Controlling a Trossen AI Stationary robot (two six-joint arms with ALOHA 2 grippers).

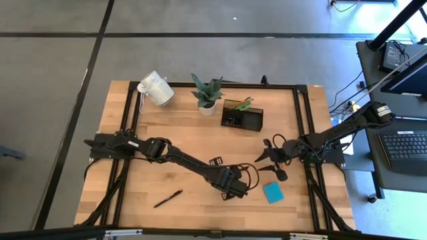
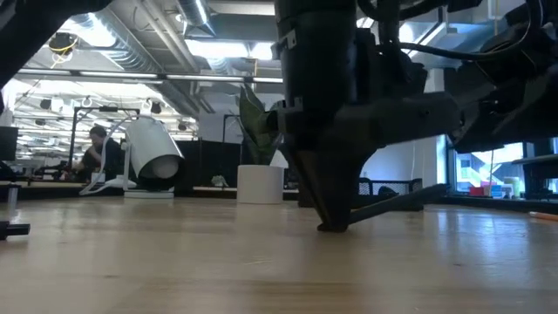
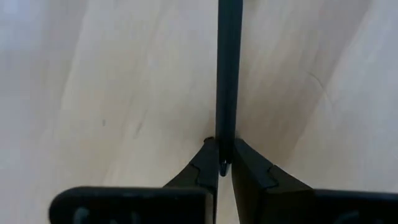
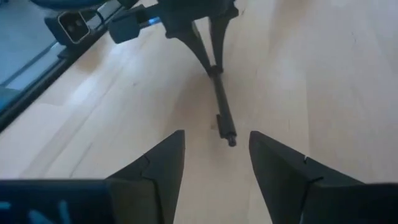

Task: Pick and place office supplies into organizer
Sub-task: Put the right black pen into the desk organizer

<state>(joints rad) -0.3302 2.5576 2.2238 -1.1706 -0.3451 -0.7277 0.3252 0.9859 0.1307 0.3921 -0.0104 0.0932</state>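
We see the left gripper (image 3: pixel 224 167) clamped on one end of a black pen (image 3: pixel 228 74), long axis tilted up off the table (image 3: pixel 93 81), pointing away; the right gripper (image 4: pixel 216 162) stands open.

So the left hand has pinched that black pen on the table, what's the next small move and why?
Probably carry the pen to the open right hand to pass it over: the left hand is shut on the black pen, which is tilted with its free end up, and the organizer sits across the table.
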